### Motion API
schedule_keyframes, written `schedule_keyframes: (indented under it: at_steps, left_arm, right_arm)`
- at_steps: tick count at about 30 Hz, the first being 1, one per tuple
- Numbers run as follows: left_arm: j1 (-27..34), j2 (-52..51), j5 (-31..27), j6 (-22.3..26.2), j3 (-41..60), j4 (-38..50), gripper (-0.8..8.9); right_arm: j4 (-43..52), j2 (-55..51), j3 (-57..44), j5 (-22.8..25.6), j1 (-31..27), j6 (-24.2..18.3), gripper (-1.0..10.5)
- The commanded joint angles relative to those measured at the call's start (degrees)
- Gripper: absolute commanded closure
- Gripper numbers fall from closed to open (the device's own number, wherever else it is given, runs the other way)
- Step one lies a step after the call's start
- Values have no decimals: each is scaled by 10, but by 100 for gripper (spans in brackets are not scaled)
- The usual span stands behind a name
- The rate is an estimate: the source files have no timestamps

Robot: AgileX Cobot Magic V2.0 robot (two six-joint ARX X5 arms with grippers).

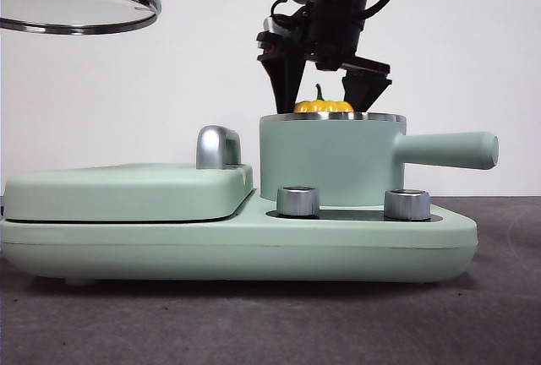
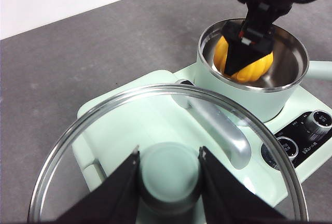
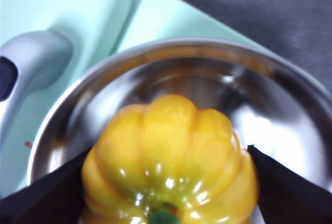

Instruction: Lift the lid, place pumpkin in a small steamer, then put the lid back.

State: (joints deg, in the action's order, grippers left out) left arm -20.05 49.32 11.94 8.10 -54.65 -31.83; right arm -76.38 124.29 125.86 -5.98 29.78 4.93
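Gripping pumpkin (image 1: 323,105) in right gripper (image 1: 324,86) jaws at small steamer (image 1: 330,162) rim, left gripper (image 2: 169,175) clamped on lid (image 1: 76,0) knob, raised at ten o'clock.

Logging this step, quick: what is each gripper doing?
Left gripper: shut on the round glass lid by its knob.
Right gripper: shut on the yellow ribbed pumpkin, over the mint-green steamer.

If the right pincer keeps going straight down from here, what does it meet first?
Probably the steel floor of the small steamer: the right pincer holds the pumpkin at the rim, over its open mouth. Depth below is unclear.
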Motion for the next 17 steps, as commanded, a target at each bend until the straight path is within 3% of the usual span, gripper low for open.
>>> schedule_keyframes:
  at_steps: [1,17]
  left_arm:
    - [-3,1,3,-3,-8,18,807]
    - [-7,1,3,-7,-8,17,807]
  right_arm:
    - [-1,22,16,1,7,-5,609]
    - [-26,54,15,45,9,5,609]
